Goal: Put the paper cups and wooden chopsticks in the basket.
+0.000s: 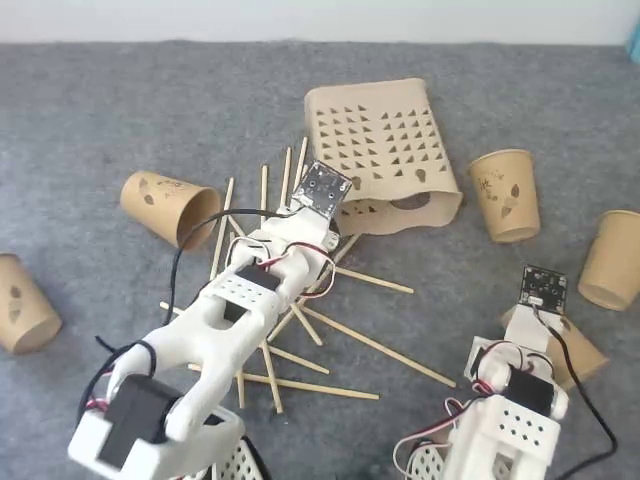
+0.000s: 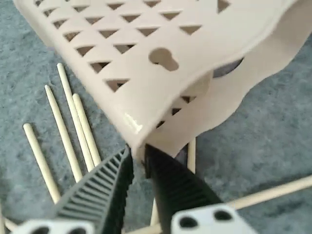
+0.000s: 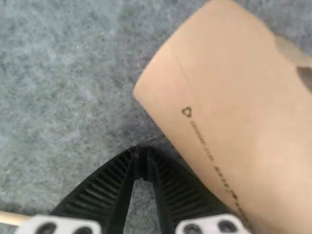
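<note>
Your left hand (image 2: 138, 155) pinches the basket (image 2: 146, 58) by its rim.
Jaws narrow on that edge; your right hand (image 3: 142, 158) is closed empty, a paper cup (image 3: 234, 126) lying just beside it.

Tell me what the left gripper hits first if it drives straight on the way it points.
The basket: its corner sits right at the tips of the left gripper, seemingly already between them. Going straight on would press into the basket's wall, not the chopsticks lying beside it.
</note>
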You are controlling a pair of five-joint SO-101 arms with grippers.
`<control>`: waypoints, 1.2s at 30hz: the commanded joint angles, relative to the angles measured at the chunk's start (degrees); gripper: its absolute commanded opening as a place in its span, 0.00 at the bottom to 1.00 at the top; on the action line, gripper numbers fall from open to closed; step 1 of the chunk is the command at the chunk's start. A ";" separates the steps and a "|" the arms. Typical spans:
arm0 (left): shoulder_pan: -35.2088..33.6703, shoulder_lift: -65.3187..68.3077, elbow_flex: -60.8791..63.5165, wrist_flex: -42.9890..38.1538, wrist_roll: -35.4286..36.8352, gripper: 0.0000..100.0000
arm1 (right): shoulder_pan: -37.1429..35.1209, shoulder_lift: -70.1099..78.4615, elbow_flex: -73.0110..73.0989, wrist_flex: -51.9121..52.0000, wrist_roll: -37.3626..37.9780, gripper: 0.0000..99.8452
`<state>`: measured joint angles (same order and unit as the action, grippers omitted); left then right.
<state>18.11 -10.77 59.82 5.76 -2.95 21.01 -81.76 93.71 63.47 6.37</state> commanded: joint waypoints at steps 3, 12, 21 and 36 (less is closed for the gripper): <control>-0.26 -7.65 -3.21 1.67 0.44 0.01 | 1.19 -0.22 -1.85 -1.27 0.97 0.01; -1.32 -19.34 -14.81 21.63 9.05 0.01 | 1.19 -0.22 -1.76 -1.27 0.97 0.01; -2.29 -20.04 -37.41 42.20 14.77 0.01 | 1.19 -0.22 -1.76 -1.27 0.97 0.01; -2.46 5.01 -73.45 62.33 18.46 0.01 | 1.27 -0.22 -1.76 -1.27 0.97 0.01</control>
<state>16.18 -8.48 -3.91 60.62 14.55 21.01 -81.76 93.80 63.47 6.73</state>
